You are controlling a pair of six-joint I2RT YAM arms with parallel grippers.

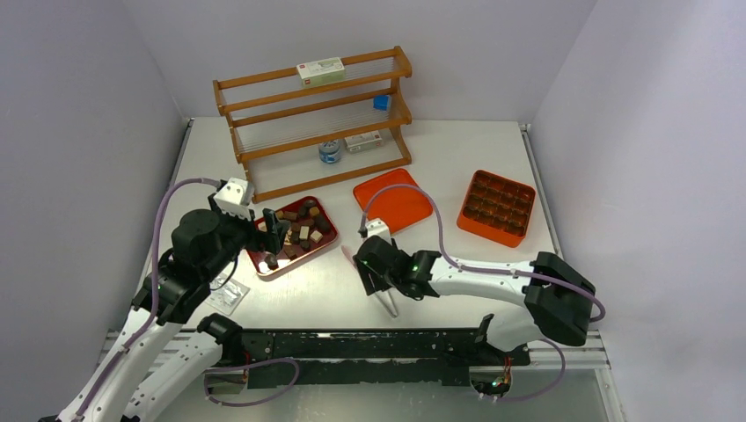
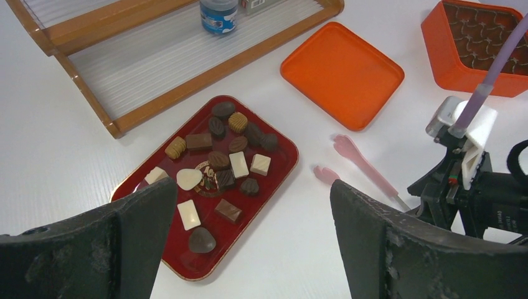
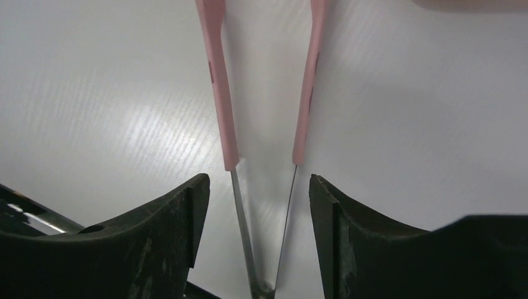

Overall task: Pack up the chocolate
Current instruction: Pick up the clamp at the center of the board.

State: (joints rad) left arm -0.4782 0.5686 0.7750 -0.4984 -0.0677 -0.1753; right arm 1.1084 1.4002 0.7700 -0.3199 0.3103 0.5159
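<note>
Top view first. The right gripper was down over the pink tongs and was clearly the nearer arm to them. The left gripper hung above the red tray, where all the chocolate sat. From the right gripper, the tray lay ahead and to its left. The orange box lay ahead and to its right, with the orange lid between them. One tray, one box, one lid, one pair of tongs.

Left wrist view: the jaws were spread wide with nothing in them. The chocolate lay just ahead of and below them, about eighteen pieces by my count.

Right wrist view, and this was the one that mattered. The tongs ran lengthwise straight ahead of the gripper, hinge back at the palm and both pink arms pointing away. The fingers stood on either side of the legs with a gap to each. They were parted and straddling the tongs, not squeezing.
</note>
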